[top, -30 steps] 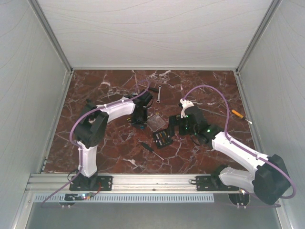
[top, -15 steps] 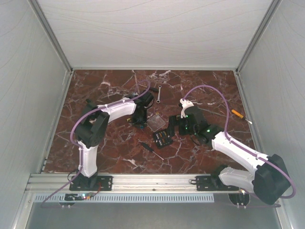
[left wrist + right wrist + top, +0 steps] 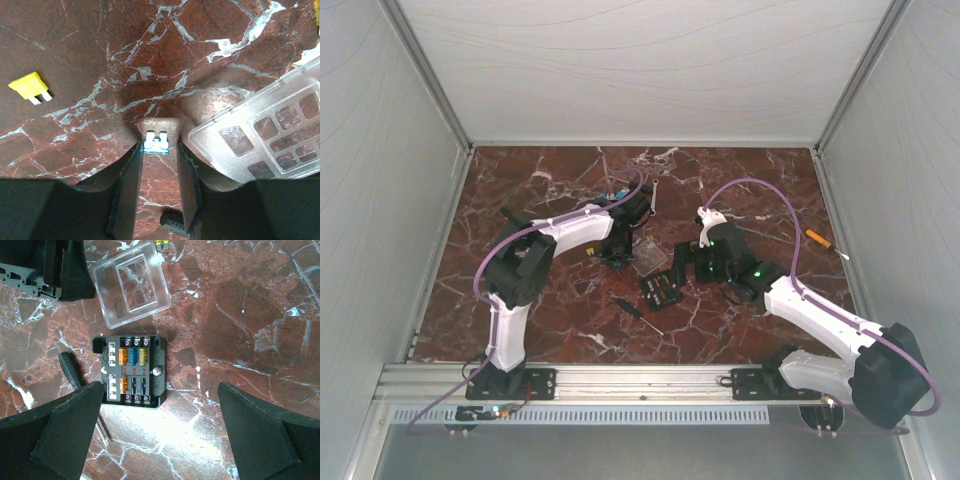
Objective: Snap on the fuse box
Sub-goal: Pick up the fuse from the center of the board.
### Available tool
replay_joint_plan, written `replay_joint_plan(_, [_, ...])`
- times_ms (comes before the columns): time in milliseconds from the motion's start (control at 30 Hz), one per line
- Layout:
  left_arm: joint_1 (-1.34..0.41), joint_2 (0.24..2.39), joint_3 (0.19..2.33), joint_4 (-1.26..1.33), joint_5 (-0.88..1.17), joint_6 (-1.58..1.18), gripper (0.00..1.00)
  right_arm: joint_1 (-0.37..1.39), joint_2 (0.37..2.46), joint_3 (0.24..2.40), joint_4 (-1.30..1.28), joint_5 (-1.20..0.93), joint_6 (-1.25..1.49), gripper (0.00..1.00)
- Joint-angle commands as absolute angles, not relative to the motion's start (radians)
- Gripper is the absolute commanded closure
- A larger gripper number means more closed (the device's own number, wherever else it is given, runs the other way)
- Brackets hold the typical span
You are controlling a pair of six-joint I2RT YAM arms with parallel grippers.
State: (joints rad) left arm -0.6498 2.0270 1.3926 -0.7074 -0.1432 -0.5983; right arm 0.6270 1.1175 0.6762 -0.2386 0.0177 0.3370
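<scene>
Fuse box [image 3: 131, 371] sits on red marble [image 3: 250, 315] between white walls [image 3: 640, 70]; right gripper [image 3: 159, 390] spread, left gripper [image 3: 159, 150] closing on blue fuse [image 3: 156, 143].

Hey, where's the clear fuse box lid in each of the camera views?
Top external: clear lid mid-table, just right of the left gripper.
Left wrist: at the right edge, right of the fingers.
Right wrist: top left, above the fuse box.
Shared landmark: the left gripper, closing on a blue fuse, next to the lid in all three.
</scene>
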Motion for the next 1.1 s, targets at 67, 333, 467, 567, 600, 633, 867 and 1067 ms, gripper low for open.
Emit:
replay_joint_plan(67, [-0.660, 2.100, 1.383, -0.713, -0.148, -0.619, 0.66, 0.621, 1.115, 0.676, -0.213, 0.015, 0.338, 0.02])
replay_joint_plan(333, [-0.654, 2.089, 1.367, -0.708, -0.165, -0.634, 0.71, 0.623, 1.114, 0.679, -0.216, 0.008, 0.338, 0.02])
replay_joint_plan(467, [-0.638, 2.048, 1.326, -0.660, -0.129, -0.647, 0.77, 0.622, 1.112, 0.679, -0.217, 0.006, 0.336, 0.02])
replay_joint_plan(567, [-0.621, 2.008, 1.291, -0.621, -0.110, -0.664, 0.81, 0.623, 1.111, 0.680, -0.217, 0.004, 0.333, 0.02])
replay_joint_plan(600, [-0.616, 1.996, 1.279, -0.609, -0.105, -0.671, 0.83, 0.622, 1.111, 0.678, -0.217, 0.001, 0.333, 0.02])
replay_joint_plan(633, [-0.612, 1.980, 1.265, -0.594, -0.100, -0.677, 0.84, 0.622, 1.110, 0.678, -0.214, -0.001, 0.332, 0.02])
replay_joint_plan(867, [-0.583, 1.841, 1.162, -0.469, -0.035, -0.739, 0.86, 0.632, 1.103, 0.675, -0.188, -0.044, 0.333, 0.02])
replay_joint_plan(1067, [-0.568, 1.682, 1.057, -0.325, 0.087, -0.831, 0.87, 0.706, 1.107, 0.649, -0.048, -0.072, 0.370, 0.02])
